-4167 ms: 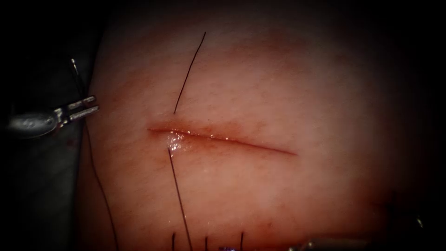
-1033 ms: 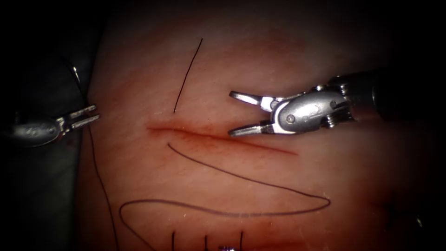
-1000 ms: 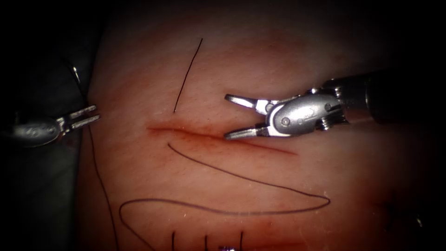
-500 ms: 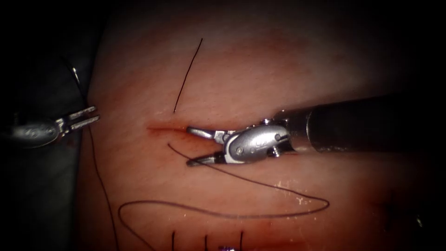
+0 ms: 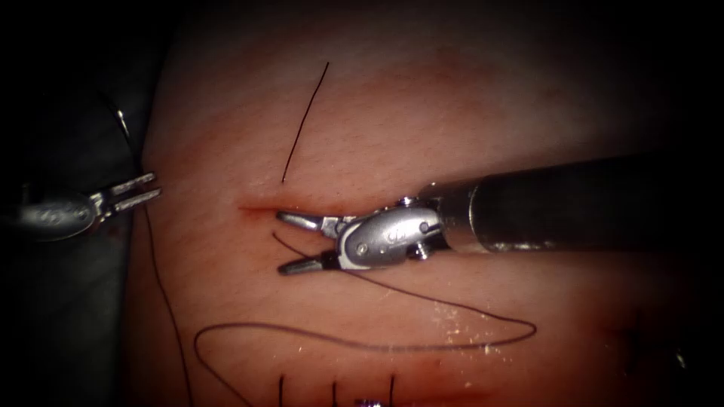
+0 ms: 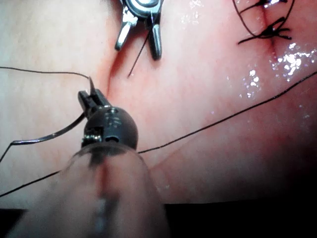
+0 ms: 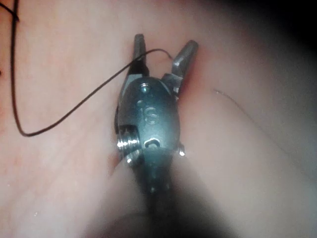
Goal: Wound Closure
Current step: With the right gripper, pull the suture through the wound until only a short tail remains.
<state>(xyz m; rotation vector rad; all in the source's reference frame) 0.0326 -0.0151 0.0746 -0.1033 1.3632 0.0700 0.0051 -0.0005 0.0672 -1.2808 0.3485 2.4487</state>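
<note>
The cut (image 5: 392,230) runs across the tissue (image 5: 422,113). My left tool (image 5: 157,186) waits off the tissue's left edge, shut on the curved needle (image 5: 123,120) near one end of its curve. The left wrist view shows those jaws (image 6: 91,95) with the needle (image 6: 49,136) arcing away, clear of the tissue. Thread (image 5: 162,294) trails down from it. My right tool (image 5: 281,243) lies over the cut's left end, jaws open and straddling the thread where it comes out of the tissue. The right wrist view shows the open jaws (image 7: 162,52) with thread (image 7: 79,101) crossing between them.
A short thread end (image 5: 305,124) stands above the cut's left end. The long thread loops wide (image 5: 528,328) across the tissue below the cut. Finished stitches (image 5: 335,390) sit at the near edge, also seen as knots (image 6: 267,27) in the left wrist view.
My right tool has slid left and slightly down along the cut until its open jaws bracket the thread near where it comes out of the tissue. The left tool and needle have stayed put.
</note>
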